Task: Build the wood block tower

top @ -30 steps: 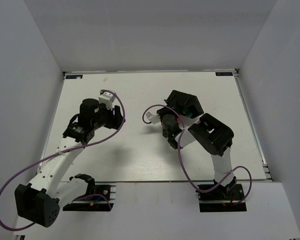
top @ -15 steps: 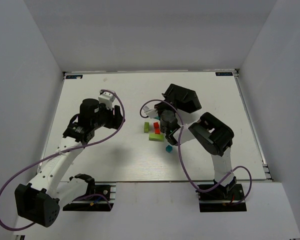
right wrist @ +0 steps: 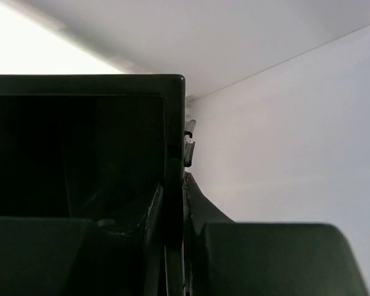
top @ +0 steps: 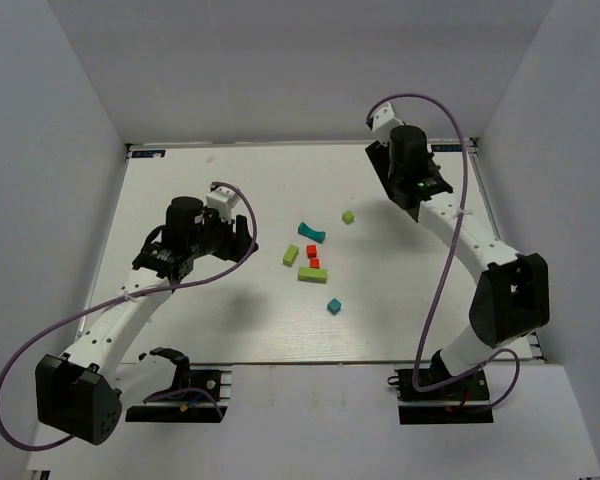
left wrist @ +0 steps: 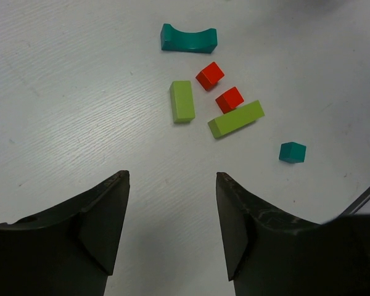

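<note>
The wood blocks lie loose and flat mid-table, none stacked: a teal arch (top: 311,232), two red cubes (top: 312,251), a short lime block (top: 291,255), a long lime block (top: 313,274), a teal cube (top: 334,306) and a small lime cube (top: 348,217). My left gripper (top: 238,238) is open and empty, just left of them. In the left wrist view (left wrist: 171,179) it faces the arch (left wrist: 189,38), a red cube (left wrist: 210,75) and the long lime block (left wrist: 236,118). My right gripper (top: 395,170) is at the far right, shut on a black bin's wall (right wrist: 80,142).
The black bin (top: 400,178) hangs in my right gripper above the table's far right corner, near the back wall. White walls close in the table on the left, back and right. The right arm's purple cable (top: 450,120) loops high.
My right arm swung from mid-table up to the far right with the black bin. The blocks it covered now lie scattered on the table. My left gripper shifted slightly right.
</note>
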Controlling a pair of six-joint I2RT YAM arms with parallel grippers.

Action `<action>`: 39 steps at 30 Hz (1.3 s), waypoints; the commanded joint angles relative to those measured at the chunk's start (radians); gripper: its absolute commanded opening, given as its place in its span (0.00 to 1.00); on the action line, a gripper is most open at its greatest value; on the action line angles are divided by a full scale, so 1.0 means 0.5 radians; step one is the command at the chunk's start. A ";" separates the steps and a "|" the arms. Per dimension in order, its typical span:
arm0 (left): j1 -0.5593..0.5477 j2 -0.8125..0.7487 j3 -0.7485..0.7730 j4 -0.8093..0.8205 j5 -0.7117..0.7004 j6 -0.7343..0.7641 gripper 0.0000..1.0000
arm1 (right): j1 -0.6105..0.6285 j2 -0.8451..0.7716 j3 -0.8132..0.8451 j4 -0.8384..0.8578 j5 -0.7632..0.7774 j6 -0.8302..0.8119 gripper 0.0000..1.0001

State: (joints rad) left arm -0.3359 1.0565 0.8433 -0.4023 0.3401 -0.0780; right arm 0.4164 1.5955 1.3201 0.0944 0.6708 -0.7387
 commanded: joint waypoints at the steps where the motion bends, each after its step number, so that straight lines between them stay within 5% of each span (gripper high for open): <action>1: -0.006 -0.008 -0.027 0.089 0.151 0.030 0.66 | -0.130 0.110 0.060 -0.851 -0.510 0.780 0.00; 8: -0.025 0.090 -0.008 0.090 0.170 0.030 0.35 | -0.498 0.450 0.293 -1.060 -1.090 1.140 0.00; 11: -0.043 0.108 -0.008 0.090 0.170 0.030 0.35 | -0.630 0.530 0.385 -1.115 -1.243 1.201 0.00; 17: -0.061 0.108 -0.008 0.090 0.170 0.030 0.56 | -0.872 0.708 0.541 -1.149 -1.436 1.229 0.00; 27: -0.135 0.215 0.010 0.071 0.170 0.067 0.58 | -0.931 0.803 0.575 -1.214 -1.593 1.183 0.00; 29: -0.178 0.234 0.047 0.050 0.145 0.067 0.58 | -0.943 0.800 0.569 -1.235 -1.651 1.177 0.34; 30: -0.178 0.234 0.047 0.050 0.121 0.067 0.58 | -0.943 0.800 0.587 -1.247 -1.667 1.177 0.60; 33: -0.261 0.255 0.099 0.004 0.063 0.049 0.58 | -0.968 0.739 0.578 -1.278 -1.698 1.174 0.90; 39: -0.423 0.344 0.240 -0.085 -0.097 0.009 0.66 | -1.017 0.378 0.443 -1.146 -1.695 1.085 0.90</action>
State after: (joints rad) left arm -0.5152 1.2171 0.9043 -0.4175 0.3466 -0.0666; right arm -0.0769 1.9415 1.5623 -0.5194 -0.1577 -0.1658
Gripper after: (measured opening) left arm 0.649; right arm 0.897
